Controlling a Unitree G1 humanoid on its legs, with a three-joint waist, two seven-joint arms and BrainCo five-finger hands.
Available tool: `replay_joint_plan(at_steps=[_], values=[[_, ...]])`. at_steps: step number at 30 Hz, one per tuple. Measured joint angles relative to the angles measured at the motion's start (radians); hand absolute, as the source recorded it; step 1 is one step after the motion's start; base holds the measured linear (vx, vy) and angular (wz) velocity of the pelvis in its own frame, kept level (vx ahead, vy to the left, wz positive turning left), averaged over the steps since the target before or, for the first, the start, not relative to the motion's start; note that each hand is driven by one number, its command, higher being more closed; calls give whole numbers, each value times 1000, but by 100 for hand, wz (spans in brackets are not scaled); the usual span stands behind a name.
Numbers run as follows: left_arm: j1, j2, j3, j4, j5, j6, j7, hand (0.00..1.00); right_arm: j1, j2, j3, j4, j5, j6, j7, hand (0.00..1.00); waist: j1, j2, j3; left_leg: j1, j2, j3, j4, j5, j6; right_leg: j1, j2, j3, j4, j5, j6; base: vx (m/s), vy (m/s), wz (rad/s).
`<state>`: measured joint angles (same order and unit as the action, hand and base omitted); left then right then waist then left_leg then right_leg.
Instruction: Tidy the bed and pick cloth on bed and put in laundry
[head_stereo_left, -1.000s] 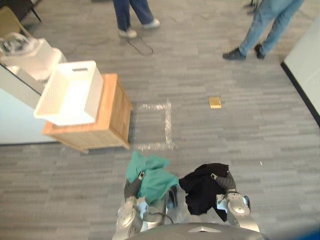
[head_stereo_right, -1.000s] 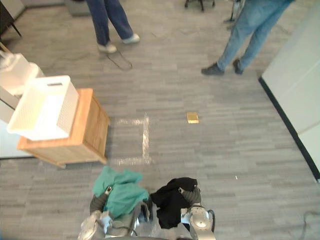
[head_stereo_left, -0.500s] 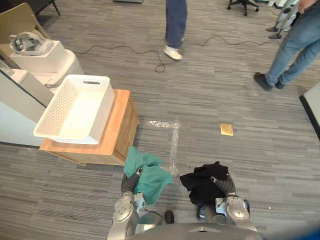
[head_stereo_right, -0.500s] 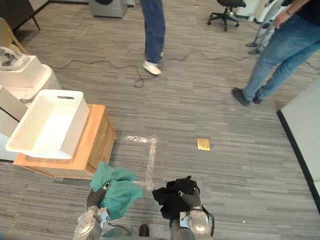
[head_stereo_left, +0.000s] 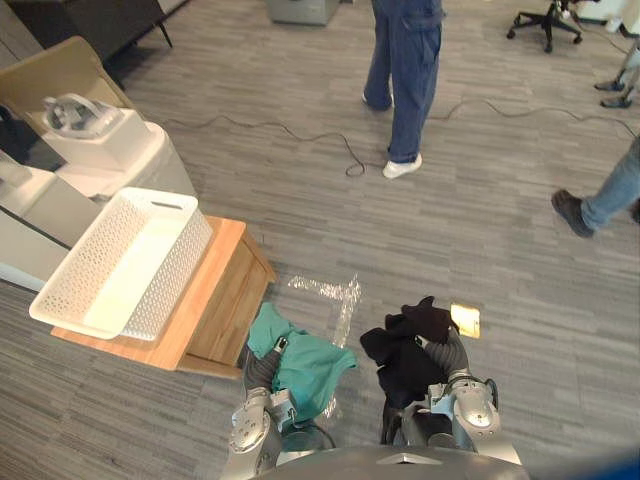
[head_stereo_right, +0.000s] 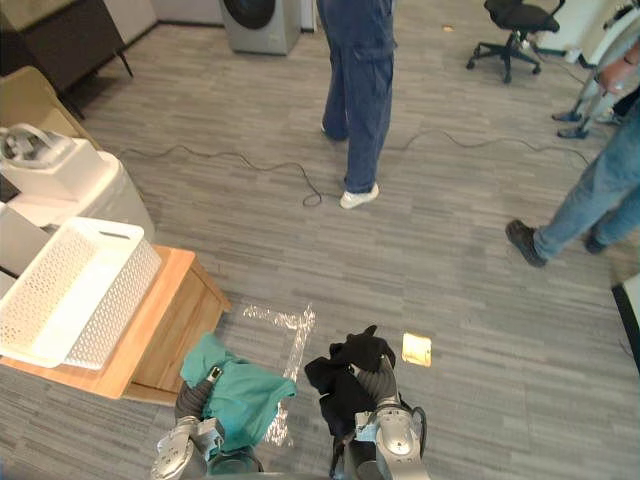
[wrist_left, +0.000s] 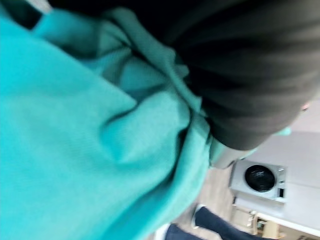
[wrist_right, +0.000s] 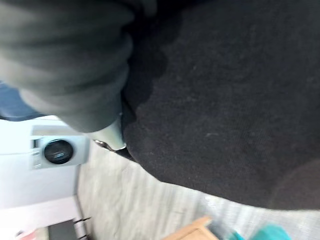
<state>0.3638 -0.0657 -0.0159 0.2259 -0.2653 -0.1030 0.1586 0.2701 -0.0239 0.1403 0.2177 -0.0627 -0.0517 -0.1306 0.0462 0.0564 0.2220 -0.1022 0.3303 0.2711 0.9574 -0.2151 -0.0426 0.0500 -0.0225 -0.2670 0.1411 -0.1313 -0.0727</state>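
Note:
My left hand (head_stereo_left: 264, 368) is low in the left eye view, fingers closed on a bunched teal cloth (head_stereo_left: 305, 360) that drapes over it and hangs above the floor. Up close in the left wrist view, the teal cloth (wrist_left: 90, 130) folds against the hand's dark cover. My right hand (head_stereo_left: 456, 356) is beside it, clutching a crumpled black cloth (head_stereo_left: 405, 352), which also shows in the right wrist view (wrist_right: 225, 100). A white perforated laundry basket (head_stereo_left: 175, 280) sits on a low wooden cabinet (head_stereo_left: 220, 300) ahead and to the left of both hands.
A person in blue jeans (head_stereo_left: 405, 80) stands ahead at centre, and another person's leg and shoe (head_stereo_left: 580, 210) are at the right. A cable (head_stereo_left: 300, 135) runs across the grey floor. Tape marks (head_stereo_left: 335, 292) and a small yellow square (head_stereo_left: 465, 320) lie just ahead. White boxes are at far left.
The camera has moved, so the basket and cabinet now sit lower left. The person in jeans has stepped toward the middle. Both cloths stay in my hands.

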Motion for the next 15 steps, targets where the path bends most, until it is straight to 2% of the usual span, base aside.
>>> replay_joint_plan(at_steps=[1, 3, 6, 8, 9, 10, 11, 12, 13, 15], values=[[1, 0, 2, 0, -1, 0, 0, 100, -2, -7, -1, 21, 0, 1, 0, 100, 1, 4, -1, -41, -3, 25, -36, -17, -5, 30, -5, -25, -26, -4, 12, 262, -43, 56], [1, 0, 4, 2, -1, -1, 0, 100, -7, -30, -4, 72, -1, 4, 2, 100, 4, 6, -3, -83, -41, 65, -149, -41, -13, 71, -22, -73, -50, -19, 30, 263, -8, 76], [5, -2, 22, 4, 0, 0, 0, 100, -26, -71, -22, 129, -1, 15, 3, 100, 5, 10, -8, -108, -141, 172, -418, -34, -15, 137, -52, -166, -91, -36, 69, 308, 65, 85], [9, -2, 29, 7, 0, 0, -2, 100, -42, -83, -39, 150, -2, 20, 1, 100, 14, 11, -9, -106, -196, 238, -592, 34, 14, 161, -74, -211, -94, -55, 105, 382, 134, 81], [10, -2, 35, 15, 0, 0, -6, 100, -45, -83, -50, 158, -2, 24, -1, 100, 23, 11, -9, -98, -224, 289, -699, 103, 33, 189, -86, -241, -93, -72, 133, 333, 160, 78], [21, -5, 47, 25, 0, 1, -9, 100, -45, -79, -51, 172, -4, 25, -1, 100, 29, 5, -10, -73, -235, 350, -749, 198, 143, 232, -97, -261, -92, -91, 167, 339, 165, 78], [22, -6, 54, 35, 0, 5, -9, 100, -50, -72, -51, 184, -7, 26, -1, 100, 28, -8, -17, -61, -259, 359, -749, 187, 164, 250, -117, -273, -91, -95, 181, 362, 184, 74], [31, -8, 61, 37, 1, 11, -10, 100, -55, -64, -50, 195, -24, 26, 0, 100, 28, -31, -29, -55, -283, 383, -737, 171, 185, 259, -140, -283, -74, -83, 203, 389, 209, 73], [34, -7, 61, 36, 2, 12, -22, 100, -64, -55, -50, 194, -40, 26, 1, 100, 28, -38, -32, -51, -297, 373, -729, 142, 206, 254, -157, -281, -21, -70, 224, 466, 283, 84], [33, -1, 62, 36, 3, 16, -36, 100, -78, -31, -52, 194, -41, 26, 9, 100, 28, -58, -35, -22, -333, 341, -752, 116, 209, 224, -197, -269, 135, -67, 228, 419, 273, 74]])
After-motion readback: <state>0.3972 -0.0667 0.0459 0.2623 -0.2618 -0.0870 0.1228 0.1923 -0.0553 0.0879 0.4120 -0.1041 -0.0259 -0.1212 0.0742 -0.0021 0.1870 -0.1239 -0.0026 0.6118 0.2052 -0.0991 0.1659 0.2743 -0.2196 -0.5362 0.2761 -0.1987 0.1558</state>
